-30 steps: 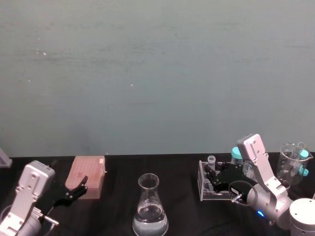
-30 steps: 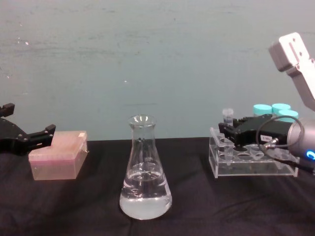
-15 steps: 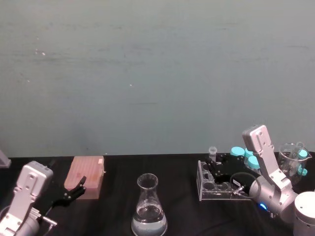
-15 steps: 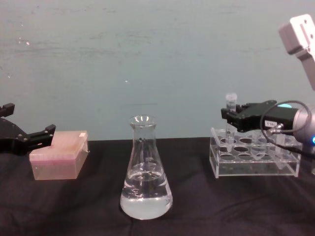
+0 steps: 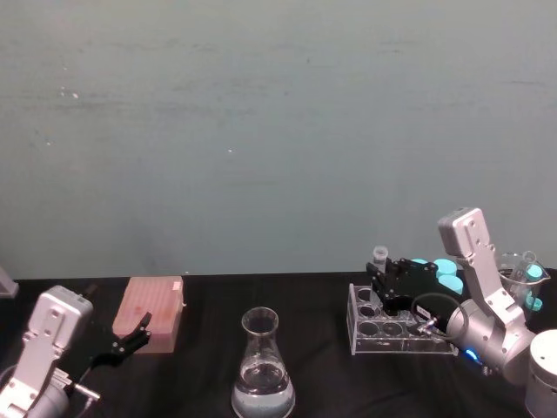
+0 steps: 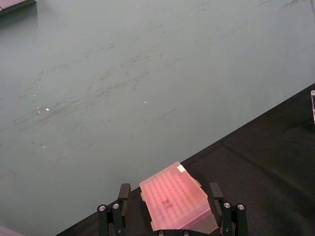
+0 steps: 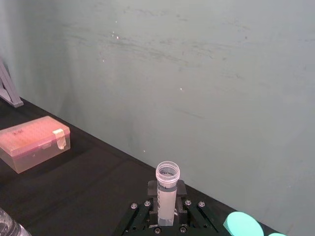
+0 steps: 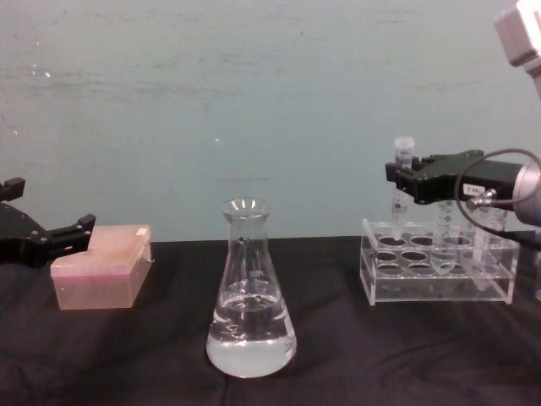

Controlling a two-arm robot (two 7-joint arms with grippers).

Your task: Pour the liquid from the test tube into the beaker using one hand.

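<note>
- On the right in the head view, right gripper clamped the test tube above the rack; left gripper sat parked, jaws apart.
- Chest view: test tube upright, well right of the beaker; light, slick plastic, I'd judge; best pinched mid-barrel.

Beaker: clear, glossy glass, smooth-walled. Test tube: slim translucent plastic, ridged at the rim. Rack: clear glossy acrylic with bright edges. Box: frosted pink plastic with a dull sheen. Teal caps: smooth opaque plastic. Right gripper: matt black, on an arm of smooth white and silver casing. Table cover: matt black cloth. Wall: matt teal paint, scuffed and streaked.
</note>
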